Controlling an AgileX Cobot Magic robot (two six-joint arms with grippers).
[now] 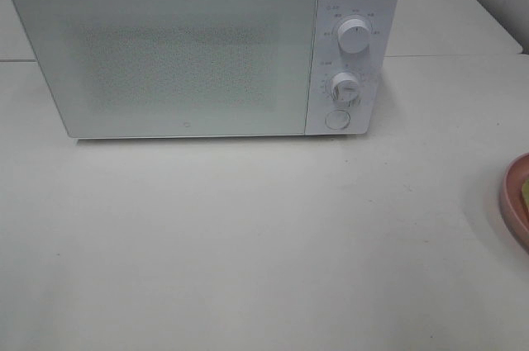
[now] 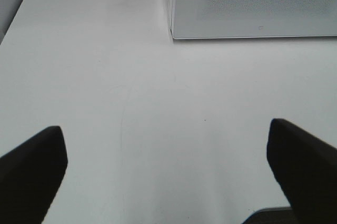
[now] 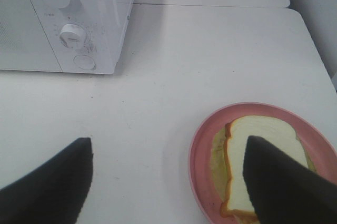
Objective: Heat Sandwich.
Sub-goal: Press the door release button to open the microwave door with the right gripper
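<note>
The sandwich (image 3: 255, 153), white bread with tan crust and pale yellow-green filling, lies on a round pink plate (image 3: 202, 145) on the white table. In the exterior high view only the plate's rim (image 1: 514, 198) shows at the right edge. The white microwave (image 1: 182, 45) stands at the back with its door shut. My right gripper (image 3: 166, 174) is open above the table, one finger (image 3: 279, 182) over the sandwich. My left gripper (image 2: 166, 166) is open and empty over bare table in front of the microwave's left corner (image 2: 253, 8). Neither gripper shows in the exterior high view.
The microwave has two knobs (image 1: 354, 37) and a round button (image 1: 336, 119) on its right panel. The white table (image 1: 248, 235) spreads in front of it. A second table surface joins behind on the right (image 1: 446, 12).
</note>
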